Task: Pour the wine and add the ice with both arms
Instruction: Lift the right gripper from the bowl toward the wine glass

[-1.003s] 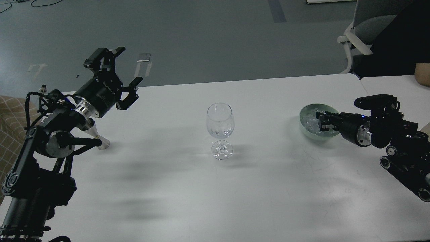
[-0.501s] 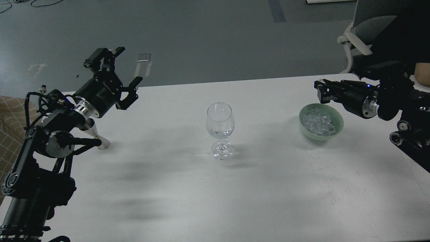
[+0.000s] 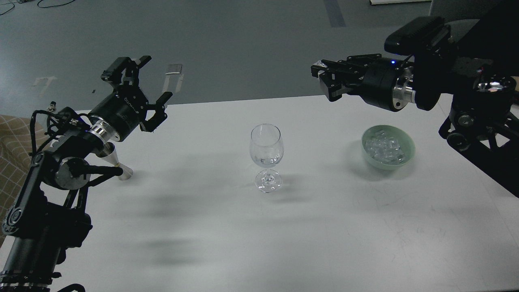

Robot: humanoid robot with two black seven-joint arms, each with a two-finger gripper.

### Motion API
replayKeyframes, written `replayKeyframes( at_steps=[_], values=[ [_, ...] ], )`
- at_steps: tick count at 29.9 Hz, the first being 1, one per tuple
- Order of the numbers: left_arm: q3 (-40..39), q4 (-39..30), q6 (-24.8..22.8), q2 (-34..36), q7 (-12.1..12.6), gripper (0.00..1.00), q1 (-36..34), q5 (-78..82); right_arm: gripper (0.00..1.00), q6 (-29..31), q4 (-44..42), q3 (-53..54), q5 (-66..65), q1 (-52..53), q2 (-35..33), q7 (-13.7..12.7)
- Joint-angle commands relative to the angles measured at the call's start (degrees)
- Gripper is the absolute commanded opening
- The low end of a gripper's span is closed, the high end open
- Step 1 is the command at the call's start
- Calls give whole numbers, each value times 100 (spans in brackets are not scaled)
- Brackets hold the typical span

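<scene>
A clear wine glass stands upright at the table's middle. A pale green bowl to its right holds the heap of ice. My right gripper is raised high above the table's far edge, between the glass and the bowl, pointing left. Its fingers are drawn close, with a small pale glint of an ice cube at the tips. My left gripper is open and empty, held high at the far left.
A silver cone-shaped jigger lies on the white table under my left arm. A tan checked object sits beyond the table's left edge. Grey floor lies beyond the far edge.
My right gripper rose out of the ice bowl and swung up and to the left, toward the glass. The left arm, glass and bowl have not moved.
</scene>
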Motion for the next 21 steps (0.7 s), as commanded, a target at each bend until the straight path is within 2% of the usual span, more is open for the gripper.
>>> replayKeyframes(
  at_steps=[1,10,21],
  values=[
    [2,9,0,8,0,98,0,0,0,9,175,3,5,58,191,-24],
    [2,9,0,17,0,98,9,0,0,9,255,-58,14,129,490,11],
    [2,9,-9,25,0,98,0,-9,1,9,246,-190,49,50,535,38]
  ],
)
